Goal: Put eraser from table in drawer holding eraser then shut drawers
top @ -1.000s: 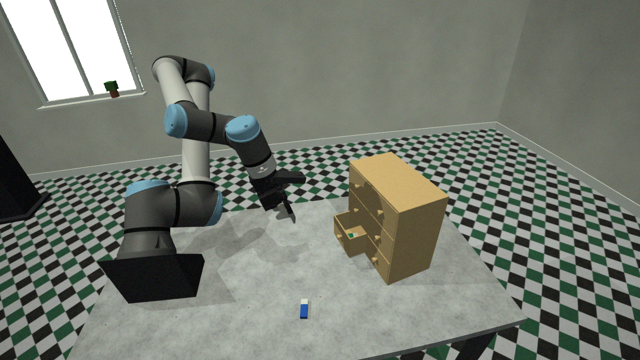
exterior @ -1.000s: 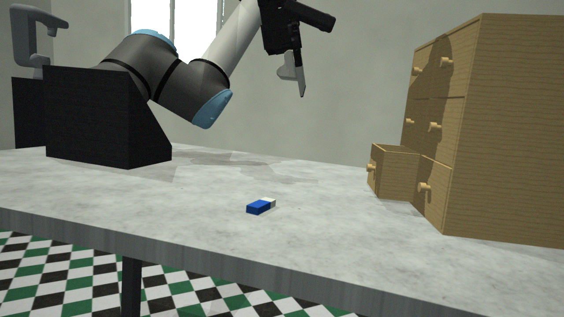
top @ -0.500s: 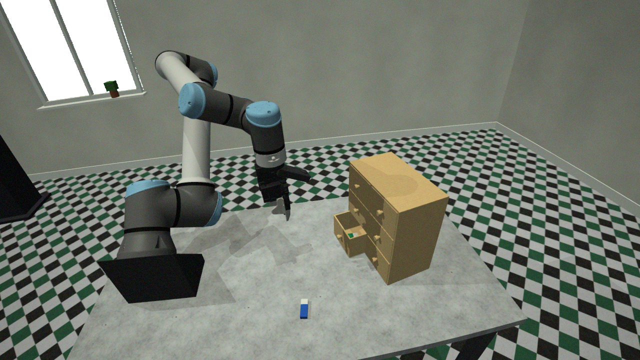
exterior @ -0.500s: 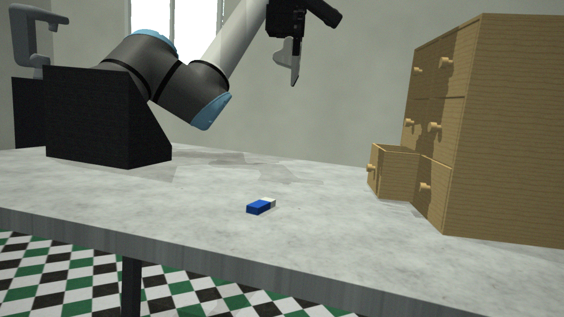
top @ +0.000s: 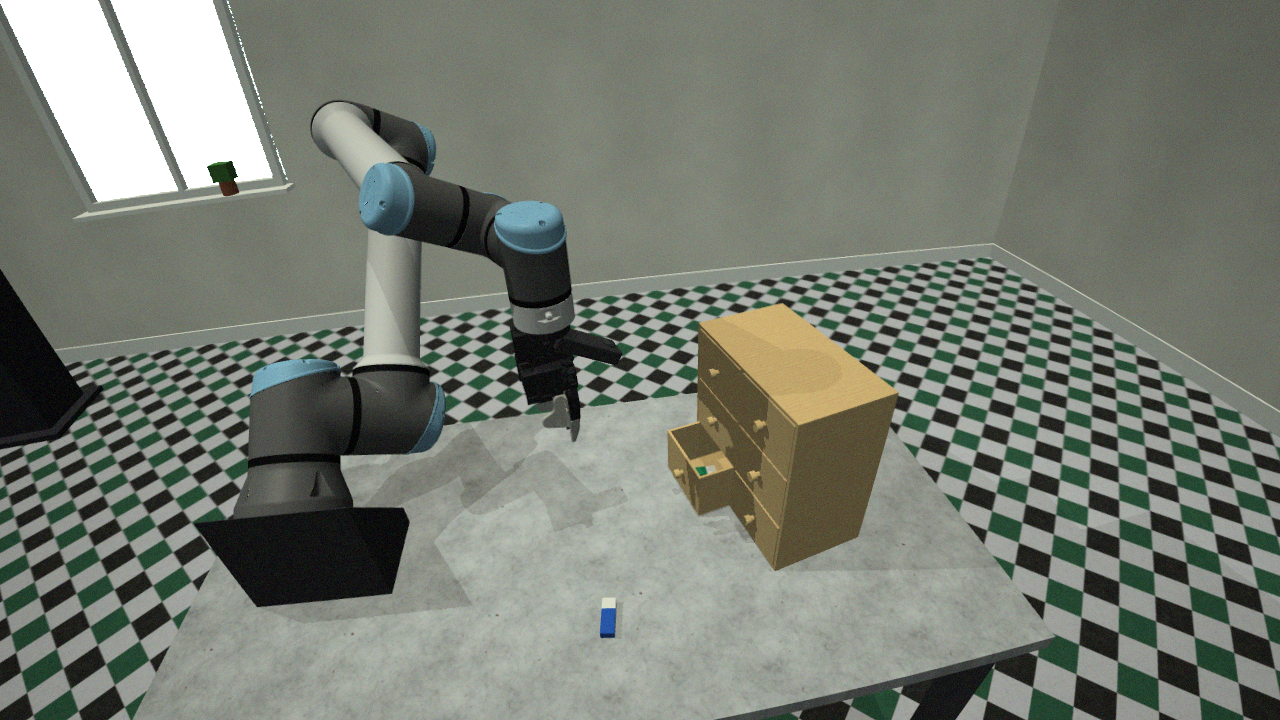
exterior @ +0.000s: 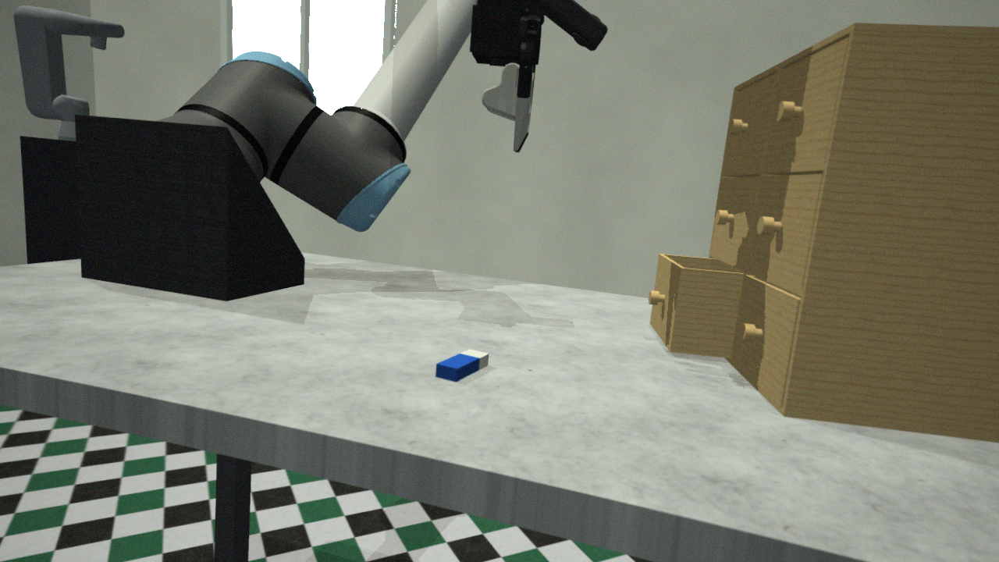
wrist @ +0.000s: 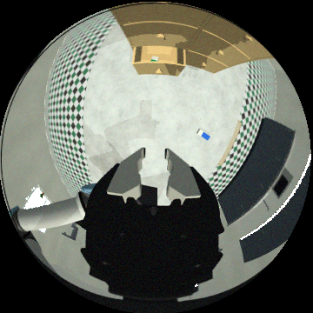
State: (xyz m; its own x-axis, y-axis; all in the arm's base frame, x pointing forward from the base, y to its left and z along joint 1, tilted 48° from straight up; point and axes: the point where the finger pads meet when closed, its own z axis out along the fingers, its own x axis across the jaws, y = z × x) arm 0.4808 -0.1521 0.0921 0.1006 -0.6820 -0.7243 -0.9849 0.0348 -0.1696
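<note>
Fingers [top: 573,431] [exterior: 519,143]: mine stand slightly apart, with nothing between them, above the counter [top: 519,662] [exterior: 279,349] [wrist: 187,96]. Blue-and-white eraser [top: 607,618] [exterior: 460,365] [wrist: 203,135] lies flat on it, outside the open bottom drawer [top: 714,494] [exterior: 705,311] [wrist: 148,68].

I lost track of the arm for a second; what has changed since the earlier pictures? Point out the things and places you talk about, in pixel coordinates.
The black two-jaw gripper [top: 573,429] [exterior: 517,143] [wrist: 155,149] has swung from a slanted pose to pointing nearly straight down, holding nothing. The blue-and-white eraser [top: 607,617] [exterior: 461,365] [wrist: 203,134] on the table, the open bottom wooden drawer [top: 716,493] [exterior: 704,307] [wrist: 158,69] and the wooden chest [top: 832,483] [exterior: 901,230] [wrist: 209,36] stayed put.
</note>
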